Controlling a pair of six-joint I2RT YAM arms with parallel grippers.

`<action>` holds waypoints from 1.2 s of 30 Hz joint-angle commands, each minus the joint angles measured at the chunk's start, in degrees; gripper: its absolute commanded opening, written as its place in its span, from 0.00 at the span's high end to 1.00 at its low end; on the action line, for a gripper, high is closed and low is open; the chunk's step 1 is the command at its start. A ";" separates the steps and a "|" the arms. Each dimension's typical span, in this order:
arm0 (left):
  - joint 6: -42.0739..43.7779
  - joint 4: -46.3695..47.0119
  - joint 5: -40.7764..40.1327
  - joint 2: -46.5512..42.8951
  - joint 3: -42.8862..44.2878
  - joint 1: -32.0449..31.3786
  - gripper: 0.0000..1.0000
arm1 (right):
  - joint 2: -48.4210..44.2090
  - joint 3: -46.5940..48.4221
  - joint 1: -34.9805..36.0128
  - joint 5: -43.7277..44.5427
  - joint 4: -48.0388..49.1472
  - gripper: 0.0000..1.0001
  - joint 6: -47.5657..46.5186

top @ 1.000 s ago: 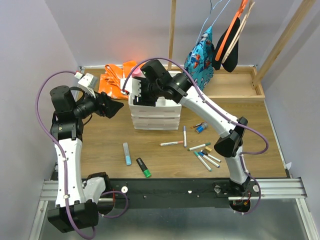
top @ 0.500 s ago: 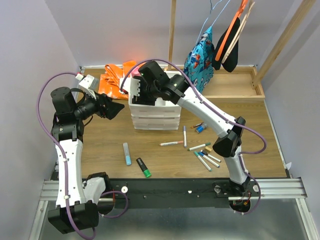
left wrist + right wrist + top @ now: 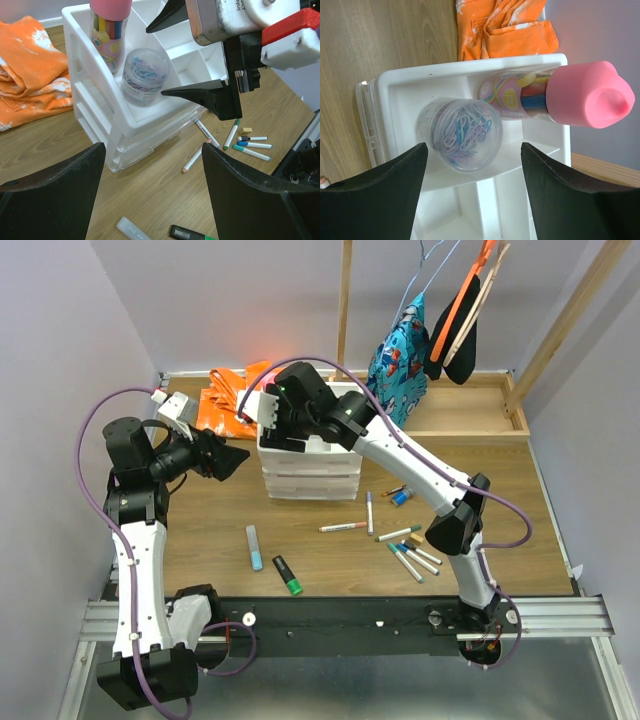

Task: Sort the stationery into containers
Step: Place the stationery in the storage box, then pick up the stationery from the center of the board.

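Observation:
The white drawer unit [image 3: 312, 472] stands mid-table, and its top tray [image 3: 395, 90] has several compartments. A clear round jar [image 3: 462, 132] of paper clips lies in the tray's end compartment beside a pink-capped tube [image 3: 580, 95]. My right gripper [image 3: 474, 145] hovers open just above the jar [image 3: 145, 75], with its fingers clear of it on both sides. My left gripper [image 3: 225, 455] is open and holds nothing, in the air left of the unit. Thin markers [image 3: 343, 527] and a tan block [image 3: 416, 538] lie right of centre. A blue highlighter [image 3: 254, 547] and a green-black highlighter [image 3: 288, 575] lie nearer the front.
An orange cloth [image 3: 222, 400] lies behind and left of the drawer unit. A wooden frame tray [image 3: 470, 410] runs along the back right, with bags hanging above it. More markers [image 3: 415, 558] cluster near the right arm's base.
My right gripper's jaws have spread wider, so the jar now sits free in the tray. The right wrist shifted slightly left. The left arm stayed still.

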 commanded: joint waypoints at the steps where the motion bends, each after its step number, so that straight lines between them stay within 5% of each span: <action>1: -0.51 0.94 1.31 -1.10 0.28 0.07 0.14 | -1.15 1.93 0.74 2.23 -0.93 0.17 3.79; 9: 8.70 -12.02 -3.08 -2.86 6.42 0.07 0.14 | -10.99 -1.40 0.74 5.82 -5.60 0.12 11.09; 16: 21.79 -31.74 -10.20 -6.88 7.85 0.07 0.15 | -26.54 -18.88 0.65 4.08 -5.33 0.11 26.28; 20: 36.46 -39.49 -12.32 -13.74 3.36 0.07 0.14 | -34.54 -26.18 0.21 2.67 -6.39 0.09 27.27; 24: 39.90 -43.24 -13.29 -15.52 4.75 0.07 0.11 | -41.31 -32.07 -2.50 -0.56 -7.71 0.08 29.90; 29: 71.58 -61.17 -11.43 -9.28 8.01 0.07 0.15 | -50.54 -44.28 -11.29 -9.71 -5.87 0.09 38.60; 30: 72.70 -63.29 -12.22 -8.32 8.10 -0.10 0.16 | -51.42 -45.87 -13.57 -11.20 -5.51 0.09 39.57; 34: 87.25 -63.58 -19.15 -3.75 5.65 -4.83 0.16 | -51.52 -48.26 -17.19 -12.89 -5.42 0.09 39.32; 36: 101.30 -63.49 -24.69 -2.77 3.72 -7.12 0.17 | -50.11 -46.77 -18.85 -11.49 -5.16 0.10 37.74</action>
